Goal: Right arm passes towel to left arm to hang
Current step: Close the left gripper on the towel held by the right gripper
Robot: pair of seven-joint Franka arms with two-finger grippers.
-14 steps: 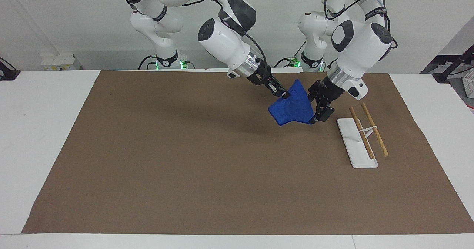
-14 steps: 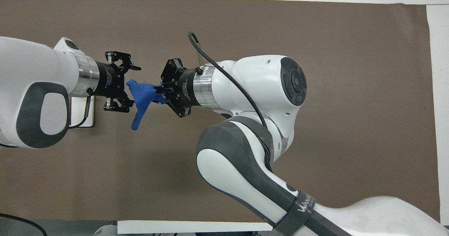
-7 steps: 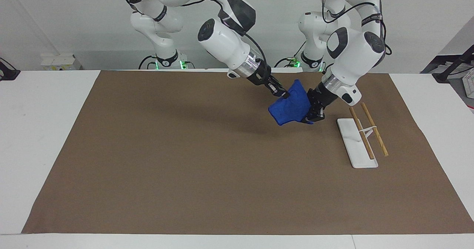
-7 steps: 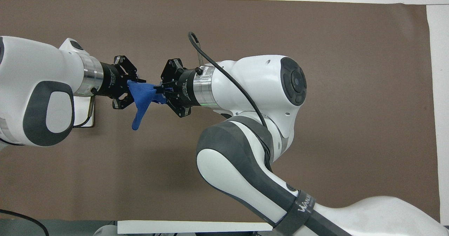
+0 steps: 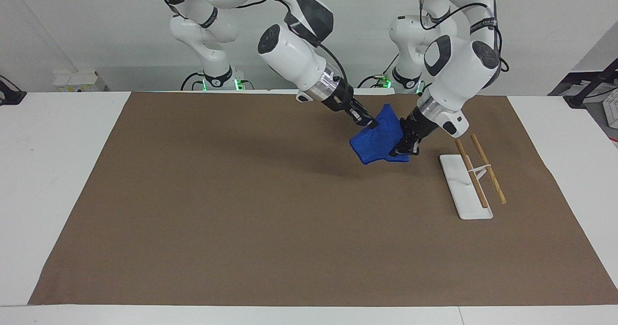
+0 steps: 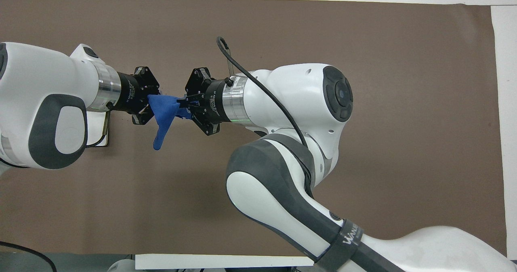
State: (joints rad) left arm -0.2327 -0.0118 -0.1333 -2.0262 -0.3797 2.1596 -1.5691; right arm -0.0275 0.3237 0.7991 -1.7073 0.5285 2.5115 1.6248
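**Two pincers on one towel: finish the handover cleanly**

Both arms meet mid-air over the brown mat on the tabletop, toward the left arm's end. The towel hangs between them, off the surface, bunched, with a tail drooping down.

Right pincer is clamped on the towel's upper edge and carries its weight. Left pincer sits against the towel's lower corner on the side toward the rack; its fingers look drawn in on the cloth, so I read it as gripping too, though the fabric hides the tips.

How you do this step well:
- Confirm the left pincer has real cloth between its fingers, not just a fold edge, before you let go with the right. The overhead view shows the blue cloth running right into the left pincer, which is a good sign.
- Open the right pincer only once, fully, then back it straight out along its own axis so it doesn't drag the towel.
- Keep the left arm motionless during release; a pull now could tug the cloth out of either grip.
- Expect the towel to swing and drop under the left pincer when freed; leave height over the mat.
- Rack with two wooden rods sits just beside, so plan a short lift and drape.
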